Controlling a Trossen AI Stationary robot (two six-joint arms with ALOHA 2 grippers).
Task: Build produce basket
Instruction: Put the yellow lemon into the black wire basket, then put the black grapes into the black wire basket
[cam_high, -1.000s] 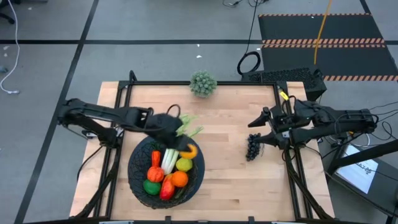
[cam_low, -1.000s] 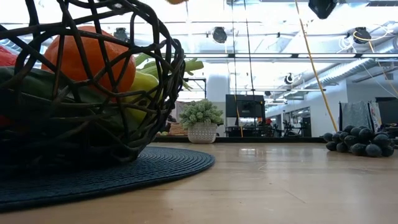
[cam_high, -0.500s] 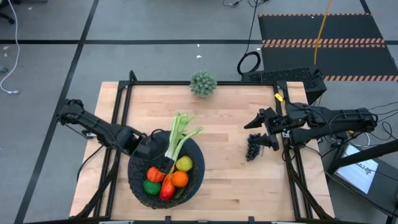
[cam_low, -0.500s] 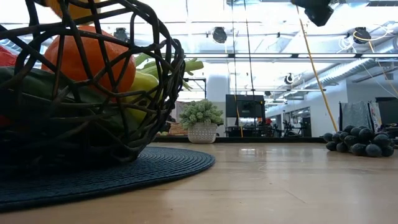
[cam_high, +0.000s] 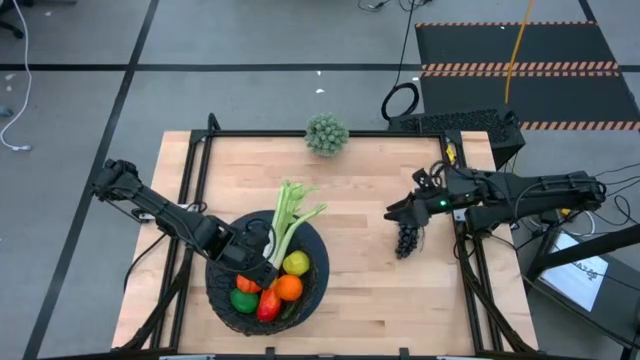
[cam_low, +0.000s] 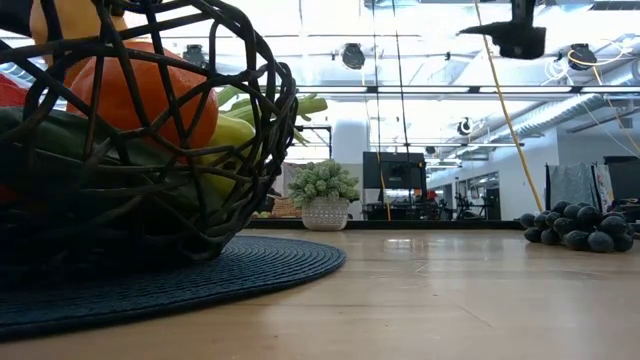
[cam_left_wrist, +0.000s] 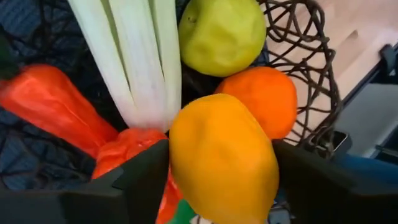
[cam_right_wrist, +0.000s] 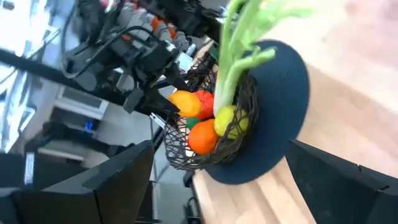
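The black woven basket (cam_high: 324, 272) stands on a round dark mat (cam_low: 250, 270) and holds a celery stalk (cam_high: 286, 222), a yellow-green fruit (cam_high: 296, 264), an orange (cam_high: 289, 288) and red and green pieces. My left gripper (cam_high: 255, 268) hangs over the basket's middle, opening around a yellow-orange mango (cam_left_wrist: 230, 174), which the low view shows at the basket's top (cam_low: 70, 20). My right gripper (cam_high: 400, 212) hovers open high above the dark grapes (cam_high: 406, 240), which lie on the bare wood near the table's right edge (cam_low: 580, 228). My left gripper is letting go of the mango, one dark finger (cam_left_wrist: 146, 180) on each side. It comes from above, pointing down into the basket. The mango hangs over the orange (cam_left_wrist: 264, 99) and a red piece (cam_left_wrist: 134, 146); whether it touches them I cannot tell.
A spiky grey-green ball plant in a pot (cam_high: 327, 134) stands at the middle of the table's far edge. Bare wood lies between the basket and the grapes. A black frame rail (cam_high: 470, 260) runs along the table's right side, close to the grapes.
My left gripper, holding the mango, has swung from the basket's far rim back toward the left and then in over the basket's middle, coming lower. My right gripper has moved a little toward the table's left and down, closer to the grapes.
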